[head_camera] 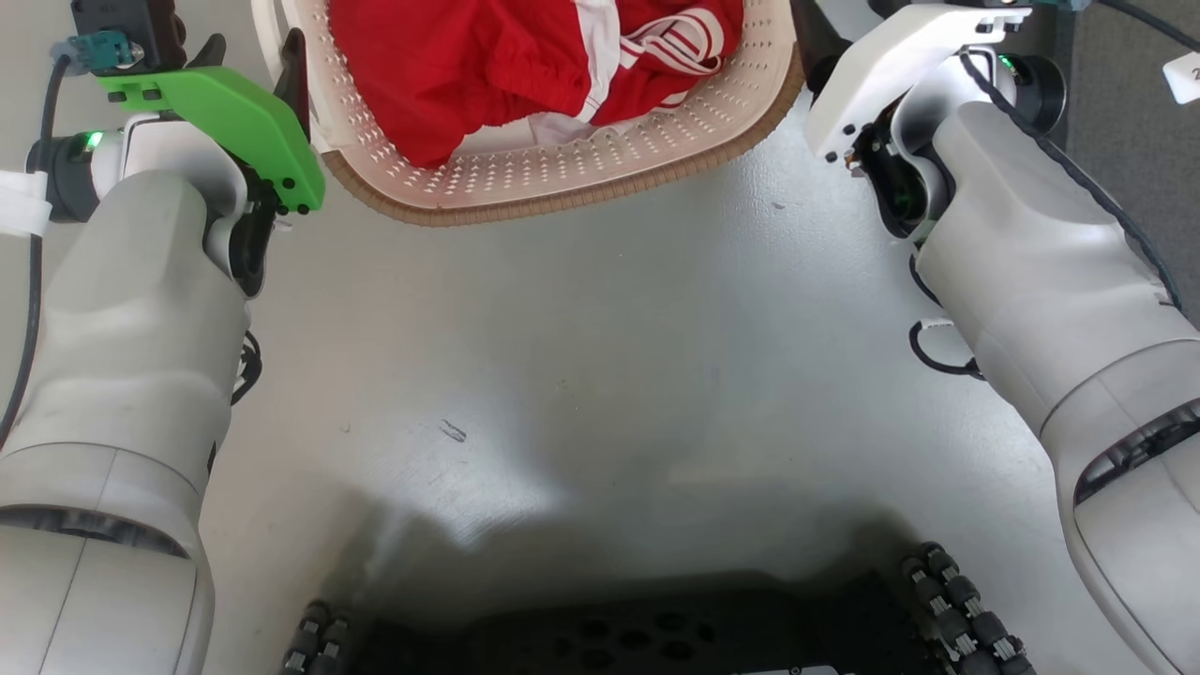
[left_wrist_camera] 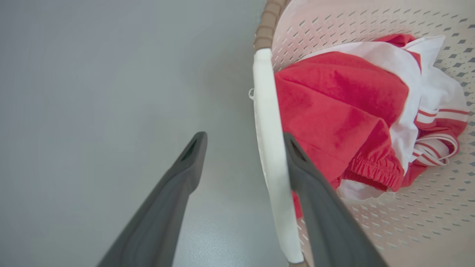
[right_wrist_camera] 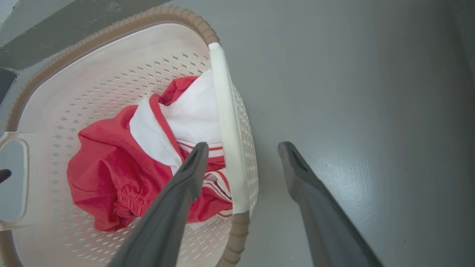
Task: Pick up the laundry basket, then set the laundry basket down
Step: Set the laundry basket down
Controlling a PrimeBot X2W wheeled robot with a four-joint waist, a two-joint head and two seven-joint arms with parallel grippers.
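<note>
The laundry basket (head_camera: 562, 178), cream with a brown woven rim, sits at the top of the head view with red-and-white clothes (head_camera: 487, 66) inside. In the left wrist view my left gripper (left_wrist_camera: 243, 138) is open, its fingers straddling the basket's white loop handle (left_wrist_camera: 272, 155). The handle lies close against the inner finger (left_wrist_camera: 315, 200). My right gripper (right_wrist_camera: 243, 146) is open too. The opposite handle (right_wrist_camera: 228, 141) stands between its fingers, one of which (right_wrist_camera: 178, 193) hangs over the clothes (right_wrist_camera: 111, 174).
Grey floor (head_camera: 600, 375) surrounds the basket. My dark wheeled base (head_camera: 637, 637) lies along the head view's bottom edge. A darker floor strip (right_wrist_camera: 74, 33) runs beyond the basket. A white tag (head_camera: 1183, 75) lies at the far right.
</note>
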